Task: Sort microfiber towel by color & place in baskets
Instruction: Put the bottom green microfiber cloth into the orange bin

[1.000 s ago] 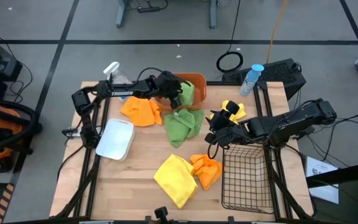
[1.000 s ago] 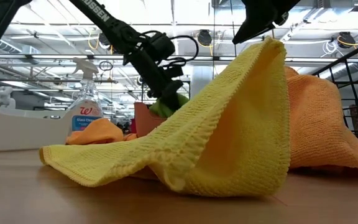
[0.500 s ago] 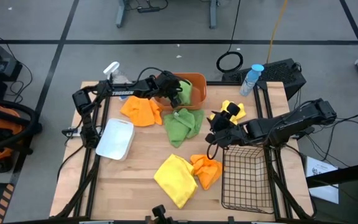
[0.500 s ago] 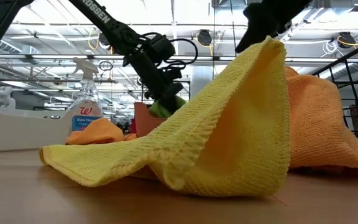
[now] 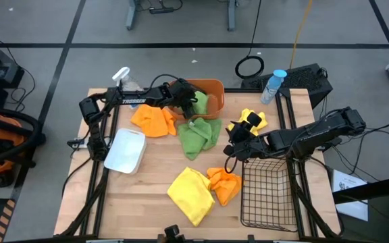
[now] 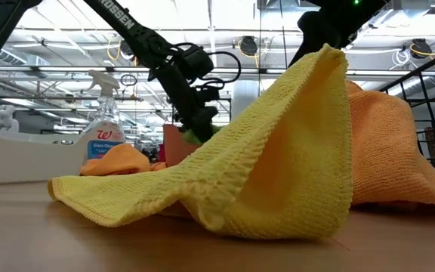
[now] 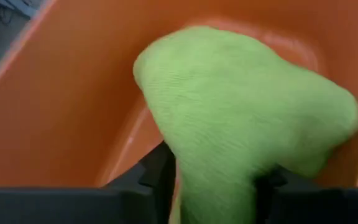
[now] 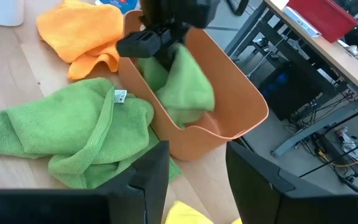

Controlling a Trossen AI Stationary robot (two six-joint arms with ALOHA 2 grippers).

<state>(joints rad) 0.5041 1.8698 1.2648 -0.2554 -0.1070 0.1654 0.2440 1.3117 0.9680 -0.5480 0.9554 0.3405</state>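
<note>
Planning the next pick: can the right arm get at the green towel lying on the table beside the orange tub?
Probably yes. The right gripper hangs open and empty near the green towel, nothing between. The left gripper is busy in the orange tub.

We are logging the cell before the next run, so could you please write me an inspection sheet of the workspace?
Surface: wooden table, towels scattered on it.
Job's things: orange tub holds a green towel; another green towel beside it; orange towel; yellow towel; black wire basket and white bin without towels.
Clutter: spray bottle, blue bottle.
Grippers: left gripper in the tub, fingers around the green towel; right gripper open, empty.
Cables: ring-shaped coil on floor.
Surroundings: nothing seen of people.
</note>
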